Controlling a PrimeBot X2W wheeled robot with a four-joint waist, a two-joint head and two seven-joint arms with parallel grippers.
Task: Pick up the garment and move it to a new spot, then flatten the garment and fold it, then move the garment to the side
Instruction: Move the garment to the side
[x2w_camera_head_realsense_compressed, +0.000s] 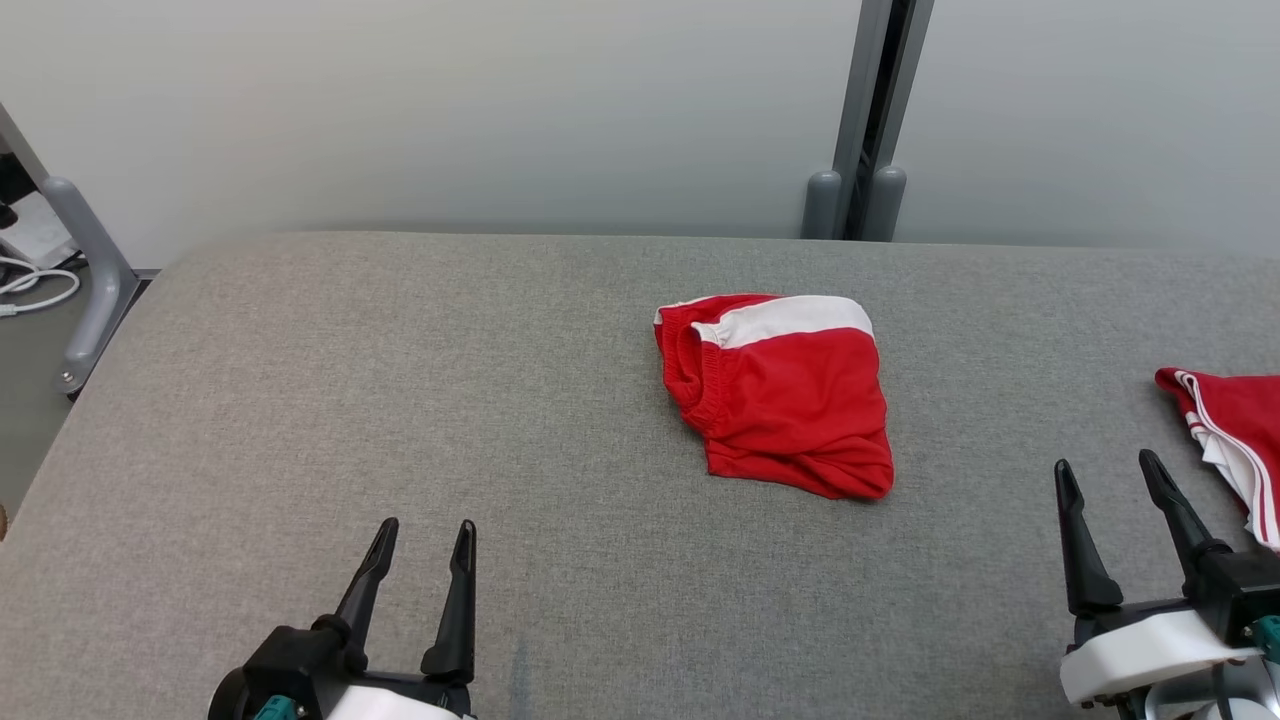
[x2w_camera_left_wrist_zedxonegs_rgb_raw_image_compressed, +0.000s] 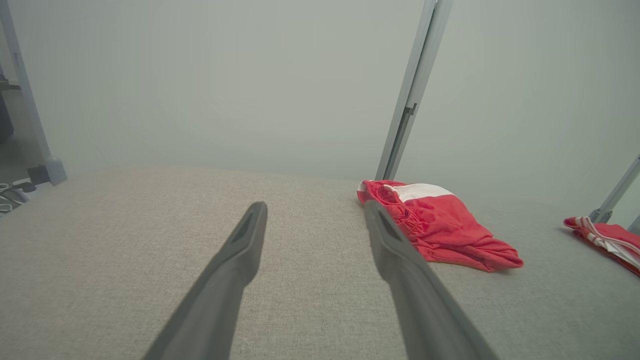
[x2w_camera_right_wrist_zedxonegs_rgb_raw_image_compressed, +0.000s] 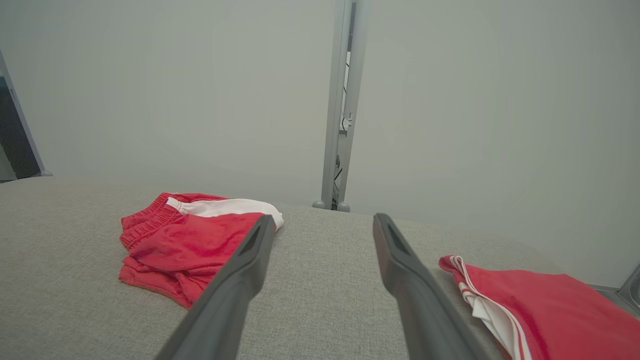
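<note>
While the left pincer (x2w_camera_head_realsense_compressed: 427, 526) and right pincer (x2w_camera_head_realsense_compressed: 1105, 463) were held fully spread and empty over the front of the grey surface (x2w_camera_head_realsense_compressed: 400, 380), the crumpled red garment (x2w_camera_head_realsense_compressed: 780, 395) was recorded lying mid-surface, right of centre, apart from both.

Open padded surface (x2w_camera_head_realsense_compressed: 350, 380) around garment (x2w_camera_head_realsense_compressed: 780, 400)

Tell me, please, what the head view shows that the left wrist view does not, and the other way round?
Head view adds: the right gripper, open, close to the second garment, which is red and white, and the garment seen from above as a whole outline. Left wrist view adds: a slanted post at far right, and a low side look at the garment's bunched folds. Both share: the garment, the second garment, the open left gripper, the grey table and the upright post.
</note>
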